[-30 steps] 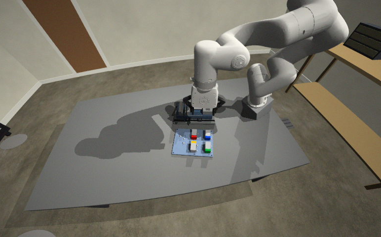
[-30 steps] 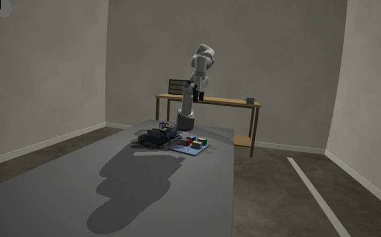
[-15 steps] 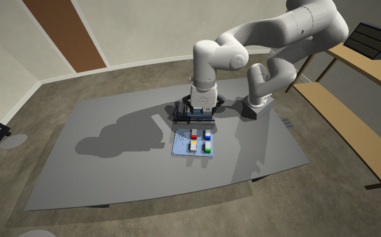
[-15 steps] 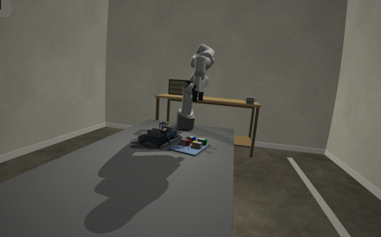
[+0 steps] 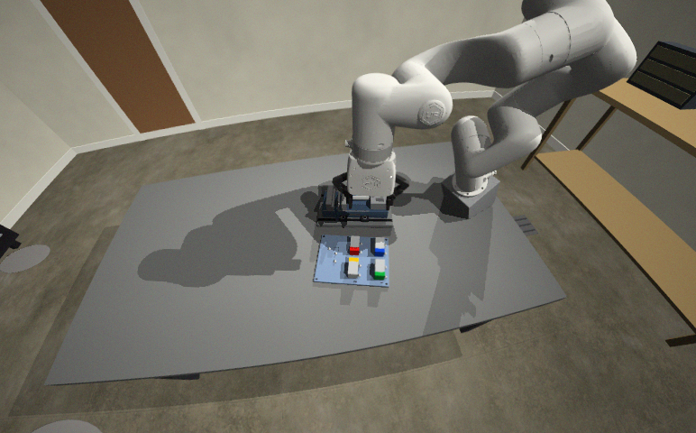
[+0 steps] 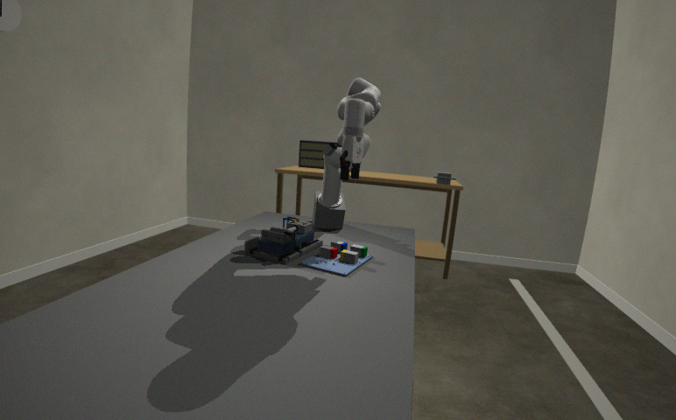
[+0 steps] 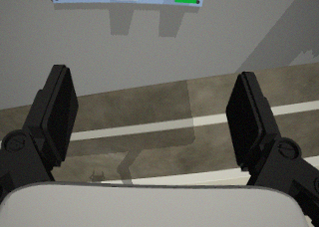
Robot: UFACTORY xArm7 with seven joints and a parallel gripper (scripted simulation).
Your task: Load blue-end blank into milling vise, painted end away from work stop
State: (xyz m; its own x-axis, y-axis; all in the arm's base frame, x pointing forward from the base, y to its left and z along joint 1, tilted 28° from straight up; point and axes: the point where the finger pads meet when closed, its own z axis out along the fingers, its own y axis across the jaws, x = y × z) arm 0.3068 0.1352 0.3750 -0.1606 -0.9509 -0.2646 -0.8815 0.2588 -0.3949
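Gray table (image 5: 180, 300), 4 blanks (image 5: 365, 256)

The arm (image 5: 502, 59) was glossy white, built of thick rounded tubes with a round embossed logo on one joint cap. It rose from a grey square base (image 5: 467, 201). The gripper (image 7: 152, 119) was black, with flat rectangular fingers on pinned linkages.

Beige walls (image 6: 96, 103), wooden bench (image 6: 383, 180), seemingly concrete floor (image 6: 488, 338)
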